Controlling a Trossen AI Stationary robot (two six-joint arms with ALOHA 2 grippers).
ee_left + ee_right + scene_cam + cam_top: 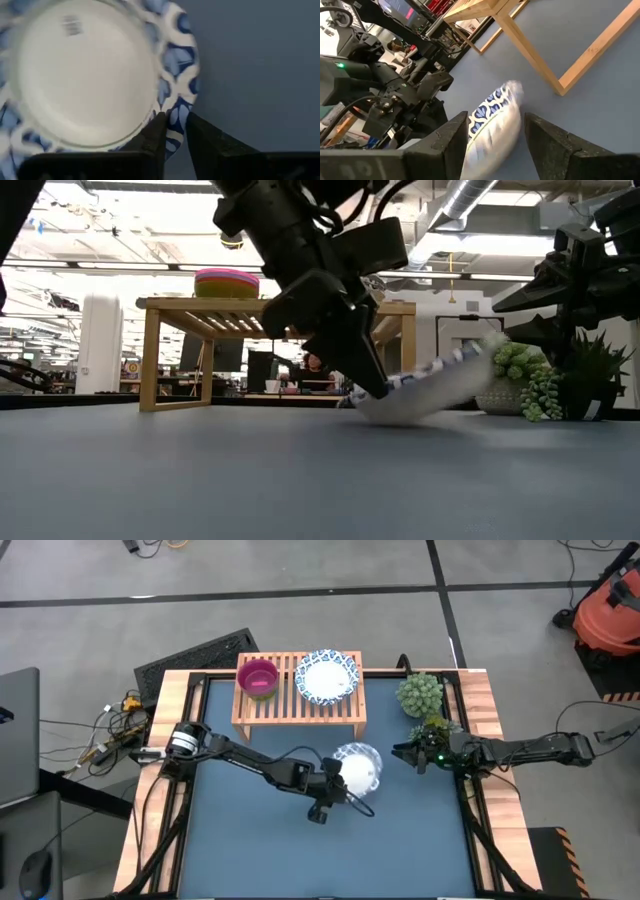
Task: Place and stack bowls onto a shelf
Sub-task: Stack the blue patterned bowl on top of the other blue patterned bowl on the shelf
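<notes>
The shelf [299, 692], a low light-wood rack with a slatted top, stands at the far side of the blue table [250, 840], well beyond both sets of fingers. On its slats sit a stack of small bowls [259, 677] with magenta on top, and beside it a white bowl with a blue patterned rim [328, 676].

A second white patterned bowl [358, 768] is off the shelf, near the middle of the table. In the low view it is tilted, its lower edge touching the table and its far rim raised [425, 385]. The left gripper [172, 131] has its two dark fingers [156, 135] pinching this bowl's rim, one finger on the inside and one on the outside, with the bowl's white centre spreading away past the fingertips.

The right gripper [494, 131] hovers near the table's right edge, fingers about half open and holding nothing; the tilted bowl shows between and beyond them, apart from both. Just behind that gripper stand two small potted plants [420, 695].
</notes>
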